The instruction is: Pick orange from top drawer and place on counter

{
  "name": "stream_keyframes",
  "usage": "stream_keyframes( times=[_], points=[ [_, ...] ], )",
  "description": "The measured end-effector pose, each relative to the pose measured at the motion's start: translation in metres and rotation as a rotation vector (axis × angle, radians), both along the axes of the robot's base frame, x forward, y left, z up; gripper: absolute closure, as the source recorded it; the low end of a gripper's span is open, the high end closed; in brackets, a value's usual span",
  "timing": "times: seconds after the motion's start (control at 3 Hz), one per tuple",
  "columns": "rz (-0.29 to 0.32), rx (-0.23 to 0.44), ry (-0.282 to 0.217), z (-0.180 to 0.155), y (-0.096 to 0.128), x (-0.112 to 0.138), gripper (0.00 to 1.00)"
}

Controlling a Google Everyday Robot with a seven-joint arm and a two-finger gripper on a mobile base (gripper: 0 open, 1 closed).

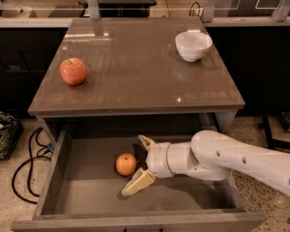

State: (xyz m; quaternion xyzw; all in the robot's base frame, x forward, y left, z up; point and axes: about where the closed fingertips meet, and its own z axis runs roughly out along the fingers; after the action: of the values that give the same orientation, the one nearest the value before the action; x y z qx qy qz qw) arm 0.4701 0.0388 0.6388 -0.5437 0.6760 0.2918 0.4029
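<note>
The orange (pixel 126 164) lies on the flat bottom of the open top drawer (pixel 77 197), left of centre. My gripper (pixel 140 163) reaches in from the right on a white arm, open, its two cream fingers spread just right of the orange, one finger (pixel 146 142) behind it and one (pixel 139 183) in front. The fingers do not close around the fruit. The glossy grey-brown counter (pixel 135 66) is above the drawer.
A red apple (pixel 73 71) sits on the counter's left side and a white bowl (pixel 193 45) at its back right. Black cables (pixel 29 163) and a bag (pixel 0 134) lie on the floor to the left.
</note>
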Motion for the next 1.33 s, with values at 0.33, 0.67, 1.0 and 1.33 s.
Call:
stream_keyframes(
  times=[0.33,0.67,1.0,1.33],
  points=[
    [-0.012,0.01,-0.002,-0.009,0.003,0.003,0.0],
    [-0.002,0.038,0.002,-0.017,0.01,0.006,0.0],
    [0.012,0.058,0.008,-0.023,0.017,0.007,0.15],
    [0.021,0.076,0.005,-0.025,0.022,0.006,0.39]
  ],
)
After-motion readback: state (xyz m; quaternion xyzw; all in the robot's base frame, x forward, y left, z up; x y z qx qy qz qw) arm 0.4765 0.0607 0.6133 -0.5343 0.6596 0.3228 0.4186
